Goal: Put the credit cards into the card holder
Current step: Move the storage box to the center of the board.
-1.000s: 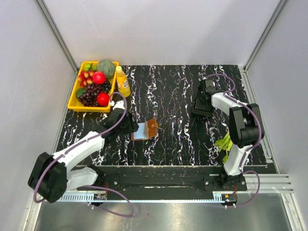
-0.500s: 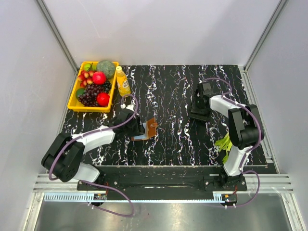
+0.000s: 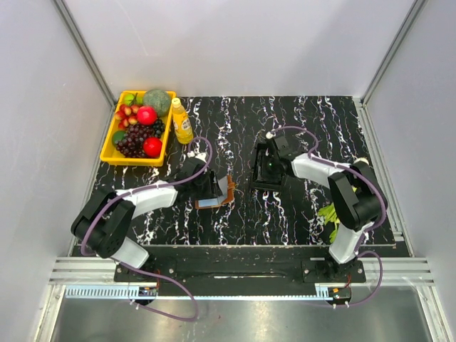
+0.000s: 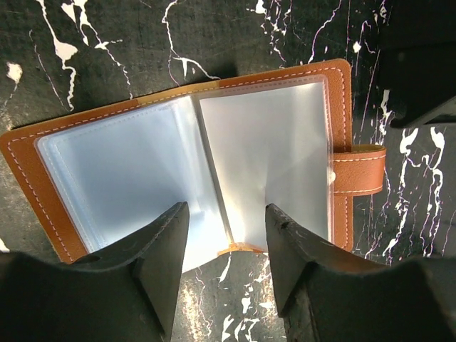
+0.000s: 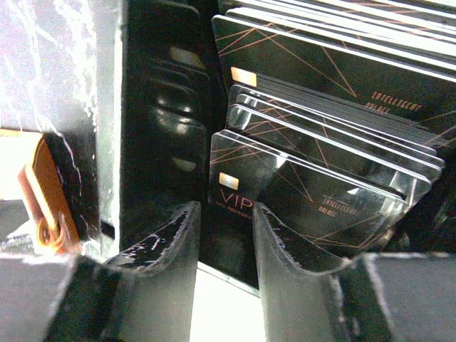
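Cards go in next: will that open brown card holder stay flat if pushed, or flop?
Probably floppy: the card holder has thin clear sleeves, one bowing up near the spine. Likely light, so it may slide on the smooth tabletop. Its unfastened strap lets covers swing.

**Both arms reach toward the middle, jaws parted**

The left arm [image 3: 153, 196] lies low and stretches from its base toward the right, its elbow folded back near the left edge. The left gripper [image 3: 214, 187] points down, and in its wrist view [image 4: 226, 214] the two dark fingers [image 4: 160, 249] stand well apart. The right arm [image 3: 317, 165] rises from its base, bends sharply at the elbow and runs leftward. The right gripper [image 3: 265, 171] appears tilted downward. Its fingers [image 5: 171, 242] show a narrower gap [image 5: 224, 214], not closed.
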You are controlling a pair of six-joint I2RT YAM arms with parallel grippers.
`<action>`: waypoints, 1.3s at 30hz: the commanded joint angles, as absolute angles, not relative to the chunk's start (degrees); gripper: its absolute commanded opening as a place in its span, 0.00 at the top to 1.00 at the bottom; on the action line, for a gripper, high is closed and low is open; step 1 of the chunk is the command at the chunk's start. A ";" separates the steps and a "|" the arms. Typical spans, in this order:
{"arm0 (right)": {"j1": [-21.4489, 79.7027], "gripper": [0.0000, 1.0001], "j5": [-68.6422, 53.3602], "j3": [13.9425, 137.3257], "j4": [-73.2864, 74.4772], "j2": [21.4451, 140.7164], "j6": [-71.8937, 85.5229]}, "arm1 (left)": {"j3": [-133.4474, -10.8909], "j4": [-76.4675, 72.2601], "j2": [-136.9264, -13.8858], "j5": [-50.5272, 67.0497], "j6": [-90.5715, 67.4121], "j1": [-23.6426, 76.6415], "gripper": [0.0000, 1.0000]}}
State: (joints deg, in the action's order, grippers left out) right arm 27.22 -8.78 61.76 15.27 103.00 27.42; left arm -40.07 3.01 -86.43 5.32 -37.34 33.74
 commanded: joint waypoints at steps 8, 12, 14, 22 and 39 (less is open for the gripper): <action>28.39 0.39 7.70 63.98 17.13 86.22 8.97 | -42.01 5.27 -88.07 2.38 -33.84 34.19 0.50; 19.01 0.36 6.79 67.85 23.02 91.39 13.00 | -42.19 5.45 -88.07 2.72 -33.49 34.28 0.50; 16.09 0.36 4.84 69.08 24.25 93.33 13.88 | -42.36 5.36 -87.63 2.90 -33.31 34.28 0.50; 15.56 0.36 3.69 72.34 25.15 98.09 16.25 | -42.45 5.89 -87.28 2.37 -33.14 34.28 0.51; 15.56 0.66 3.86 65.49 20.21 96.78 32.41 | -42.27 6.15 -86.57 2.20 -33.40 34.28 0.52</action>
